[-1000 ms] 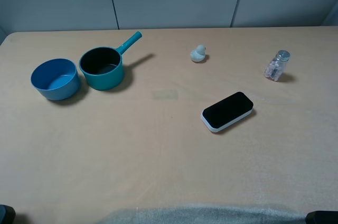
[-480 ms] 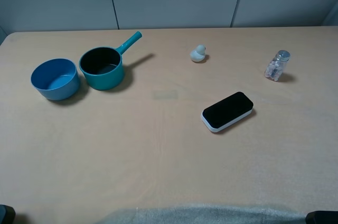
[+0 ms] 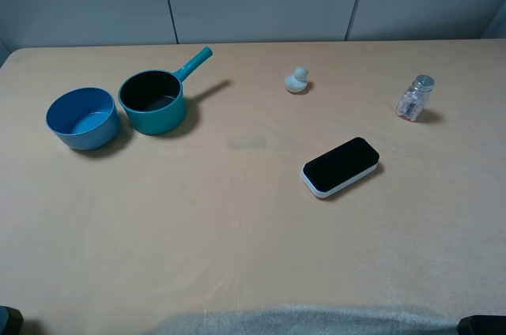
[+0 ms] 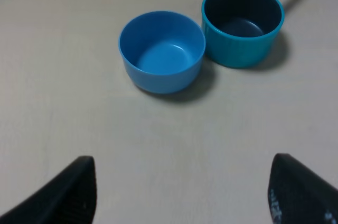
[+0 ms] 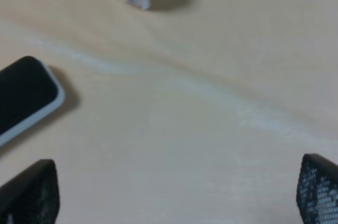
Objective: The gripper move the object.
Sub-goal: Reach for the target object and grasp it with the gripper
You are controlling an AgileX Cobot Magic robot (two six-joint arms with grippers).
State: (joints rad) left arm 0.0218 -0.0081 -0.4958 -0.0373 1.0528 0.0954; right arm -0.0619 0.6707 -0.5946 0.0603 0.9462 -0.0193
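Looking from up high, the glass jar (image 3: 414, 99) stands on the tan table (image 3: 237, 232), far right, silver cap on, beyond the rounded black slab (image 3: 340, 166). Only the wrist views catch the claws: right gripper (image 5: 174, 195) spread wide and empty, with mesh-textured tips, and left gripper (image 4: 185, 192) spread too. The right wrist view crops the jar's top, kinda blurry.

The near half of the pale beige bench (image 3: 237, 240) is lying open. A flat black slab with a white rim (image 3: 341, 166) is sitting right of centre, near-left of the small clear glass jar with silver cap (image 3: 414, 98). A blue bowl (image 3: 82, 118) and teal saucepan (image 3: 152, 100) are crowding the far left.
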